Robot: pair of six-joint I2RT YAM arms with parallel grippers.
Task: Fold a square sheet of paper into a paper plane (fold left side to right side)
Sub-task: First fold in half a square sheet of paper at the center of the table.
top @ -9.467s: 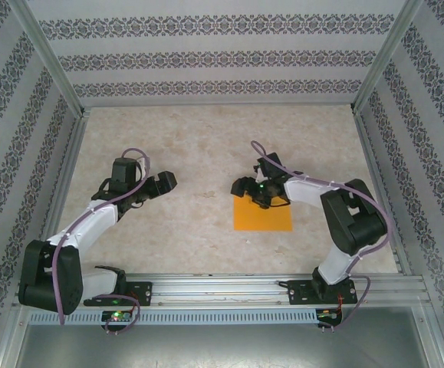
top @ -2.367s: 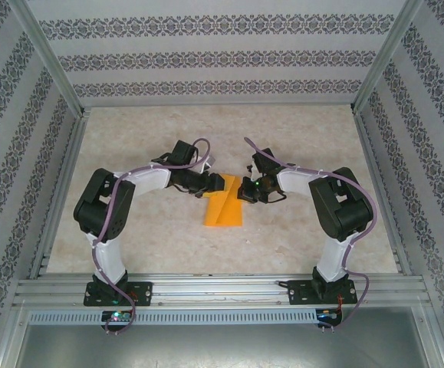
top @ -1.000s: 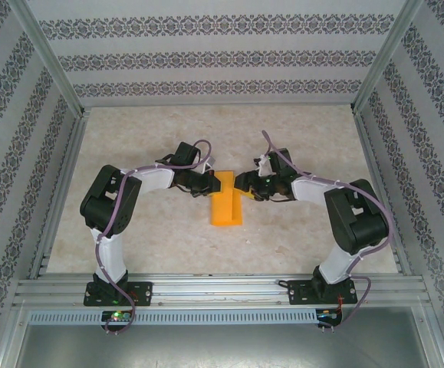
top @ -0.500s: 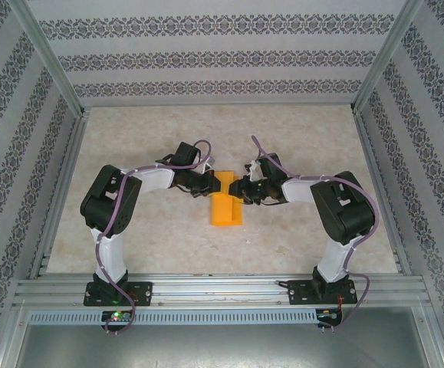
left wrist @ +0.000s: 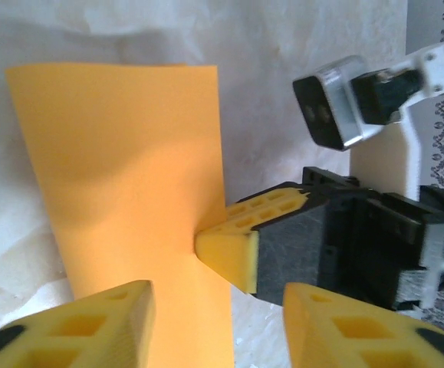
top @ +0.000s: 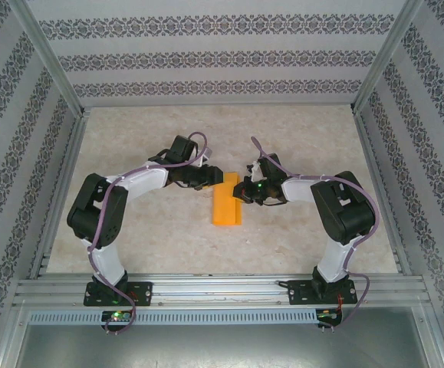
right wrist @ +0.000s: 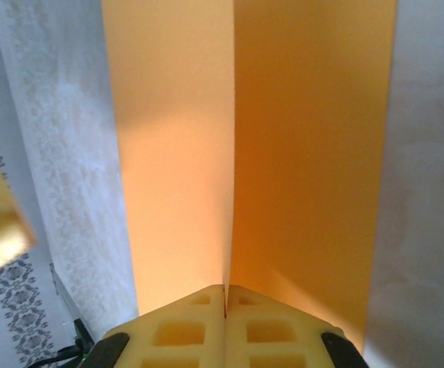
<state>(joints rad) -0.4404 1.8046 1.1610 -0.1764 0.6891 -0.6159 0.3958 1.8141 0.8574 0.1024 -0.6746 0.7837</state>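
Shows the square sheet of paper [top: 228,203], orange, folded to a narrow strip and lying flat on the pale table [top: 160,245], beyond the middle of the aluminium rail [top: 222,285] that carries both arm bases. Sets the strip's long axis pointing away from the rail toward the back wall, the far end leaning slightly to the right.

Places the left gripper [top: 214,179] by the strip's corner farthest from the rail on the left side. Yellow fingers [left wrist: 76,330] parted, nothing clamped between them, the paper lying flat below.

Places the right gripper [top: 238,192] at the strip's right edge, nearer the end far from the rail. Fingers [right wrist: 183,330] pressed fully together into one wedge, the tip resting on the orange surface just inside that edge. Cannot tell whether any paper sits pinched in the seam.

From the right wrist, shows a straight line running the length of the strip, lighter orange on one side, darker on the other.
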